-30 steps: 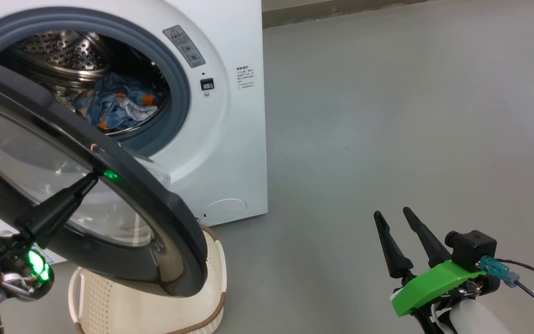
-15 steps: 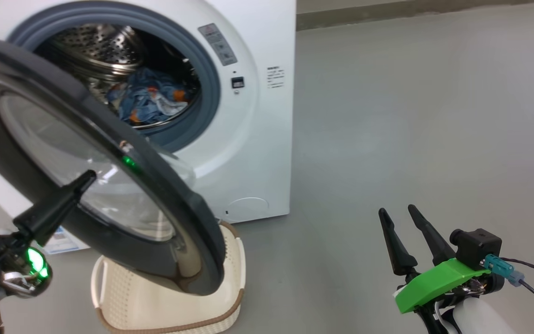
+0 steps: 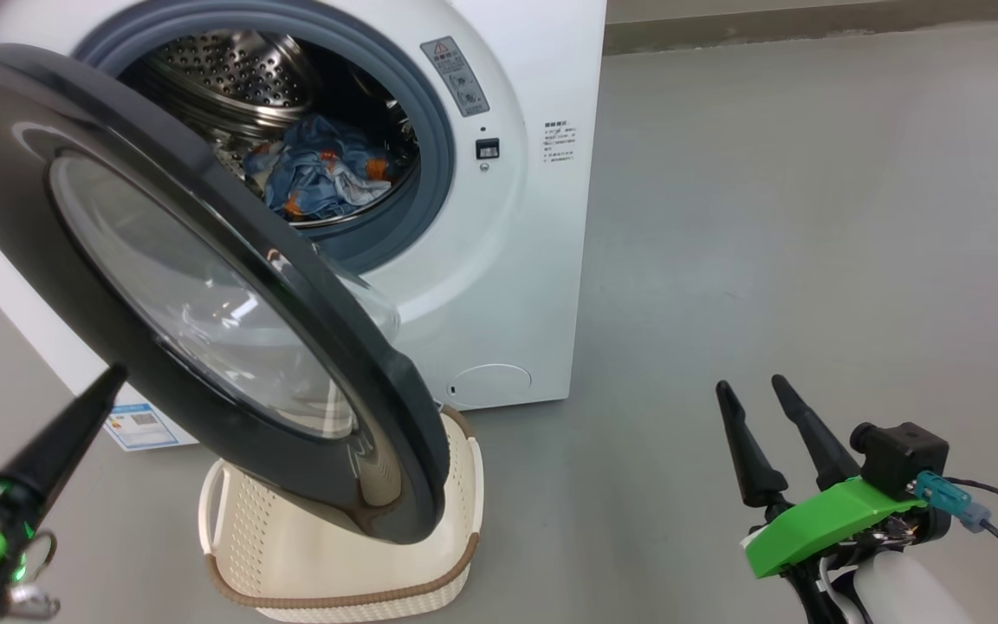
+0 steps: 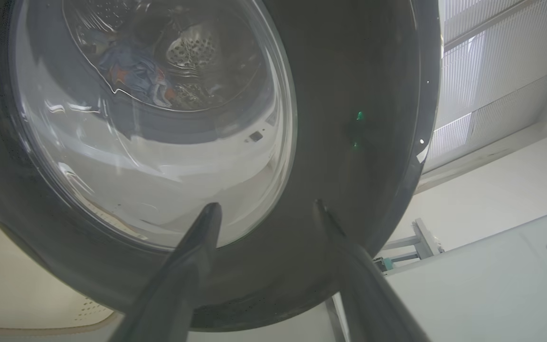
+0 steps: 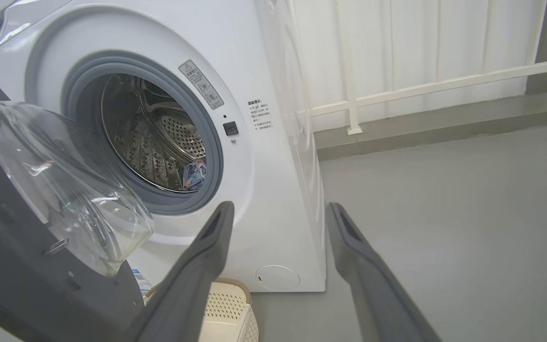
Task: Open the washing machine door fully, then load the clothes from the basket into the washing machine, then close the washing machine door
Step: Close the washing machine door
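Observation:
The washing machine (image 3: 508, 260) stands with its door (image 3: 204, 286) swung partway out, glossy black around a clear glass bowl. The clothes (image 3: 321, 178), light blue with orange print, lie inside the steel drum. Below the door's lower edge sits the basket (image 3: 274, 537); the part of its inside that shows holds nothing, and the door hides the rest. My left gripper (image 4: 265, 205) is open, just short of the door's outer face, with one finger (image 3: 66, 438) showing at the lower left. My right gripper (image 3: 750, 382) is open over the floor to the right, holding nothing.
Grey floor (image 3: 811, 217) stretches to the right of the machine. A dark skirting strip (image 3: 811, 13) runs along the far wall, with a white railing (image 5: 444, 83) above it. A blue sticker (image 3: 139, 425) and a round flap (image 3: 490, 381) mark the machine's lower front.
My left gripper has come off the door's outer face, drawn back down and to the left, and opened. The head camera has turned, shifting the whole picture right. My right gripper has moved only slightly.

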You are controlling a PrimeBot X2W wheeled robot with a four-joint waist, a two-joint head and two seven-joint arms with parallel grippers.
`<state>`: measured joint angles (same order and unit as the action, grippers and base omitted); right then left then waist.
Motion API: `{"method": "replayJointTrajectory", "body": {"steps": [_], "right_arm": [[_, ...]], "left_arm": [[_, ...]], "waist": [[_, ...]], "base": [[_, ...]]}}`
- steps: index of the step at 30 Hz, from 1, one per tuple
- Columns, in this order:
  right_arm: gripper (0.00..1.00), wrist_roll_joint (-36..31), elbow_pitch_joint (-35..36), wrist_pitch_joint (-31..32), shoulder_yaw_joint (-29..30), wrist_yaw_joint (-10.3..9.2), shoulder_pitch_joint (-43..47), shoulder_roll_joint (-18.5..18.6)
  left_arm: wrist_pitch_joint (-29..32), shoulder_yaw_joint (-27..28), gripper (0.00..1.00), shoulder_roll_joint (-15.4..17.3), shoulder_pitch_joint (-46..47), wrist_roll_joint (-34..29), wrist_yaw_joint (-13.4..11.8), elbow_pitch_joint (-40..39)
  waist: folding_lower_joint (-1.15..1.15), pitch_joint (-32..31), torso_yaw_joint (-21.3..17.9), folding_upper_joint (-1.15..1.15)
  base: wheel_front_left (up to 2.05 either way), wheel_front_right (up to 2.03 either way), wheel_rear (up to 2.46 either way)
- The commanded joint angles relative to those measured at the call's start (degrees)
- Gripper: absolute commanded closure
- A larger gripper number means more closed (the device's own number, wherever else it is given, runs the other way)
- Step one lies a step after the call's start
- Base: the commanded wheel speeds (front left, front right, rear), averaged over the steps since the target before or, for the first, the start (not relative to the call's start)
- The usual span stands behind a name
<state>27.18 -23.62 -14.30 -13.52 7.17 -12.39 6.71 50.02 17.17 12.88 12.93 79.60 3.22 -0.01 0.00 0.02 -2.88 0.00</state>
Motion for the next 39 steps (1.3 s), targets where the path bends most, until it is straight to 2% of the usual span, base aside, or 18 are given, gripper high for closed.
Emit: {"method": "replayJointTrajectory", "body": {"steps": [1, 4, 8, 12, 16, 21, 29, 39], "right_arm": [[0.00, -0.49, 1.68, -0.70, -0.53, 0.32, -0.99, 0.15], [0.00, -0.55, 1.84, -0.70, -0.24, 0.32, -0.95, 0.17], [0.00, -0.61, 1.98, -0.70, 0.01, 0.32, -0.98, 0.22], [0.00, -0.70, 2.11, -0.70, 0.31, 0.32, -0.98, 0.31], [0.00, -0.81, 2.08, -0.70, 0.37, 0.32, -1.05, 0.30], [0.00, -0.86, 2.18, -0.70, 0.33, 0.32, -0.89, 0.62], [0.00, -0.86, 2.37, -0.70, 0.24, 0.32, -0.38, 1.07], [0.00, -1.41, 2.66, -0.70, 0.42, 0.32, -0.15, 1.32]], "left_arm": [[-2.29, 2.11, 0.00, 2.55, -0.37, -3.48, 1.54, -2.23], [-8.02, 0.89, 0.00, 2.65, -3.44, -10.35, 3.47, -2.70], [-17.72, -2.51, 0.00, 3.09, -7.15, -19.54, 4.18, -3.11], [-29.48, -7.30, 0.00, 3.96, -9.91, -25.55, 4.24, -2.83], [-41.95, -10.95, 0.00, 4.22, -11.71, -31.17, 4.25, 0.76], [-53.14, -14.41, 0.00, 4.72, -12.03, -35.93, 4.25, 6.02], [-61.64, -17.04, 0.00, 4.64, -11.26, -41.69, 4.26, 12.01], [-64.19, -18.15, 0.00, 4.09, -10.42, -45.03, 4.24, 14.15]], "waist": [[0.00, 0.10, 0.02, 0.00], [0.00, 0.27, 0.01, 0.00], [0.00, 0.38, 0.03, 0.00], [0.00, 0.46, 0.26, 0.00], [0.00, 0.46, 0.36, 0.00], [0.00, 0.32, 0.55, 0.00], [0.00, 0.09, 0.65, 0.00], [0.00, 0.32, 0.95, 0.00]], "base": [[0.00, 0.00, 0.00], [0.00, 0.00, 0.00], [0.00, 0.00, 0.00], [0.00, 0.00, 0.00], [0.00, 0.00, 0.00], [0.00, 0.00, 0.00], [0.00, 0.00, 0.00], [0.00, 0.00, 0.00]]}}
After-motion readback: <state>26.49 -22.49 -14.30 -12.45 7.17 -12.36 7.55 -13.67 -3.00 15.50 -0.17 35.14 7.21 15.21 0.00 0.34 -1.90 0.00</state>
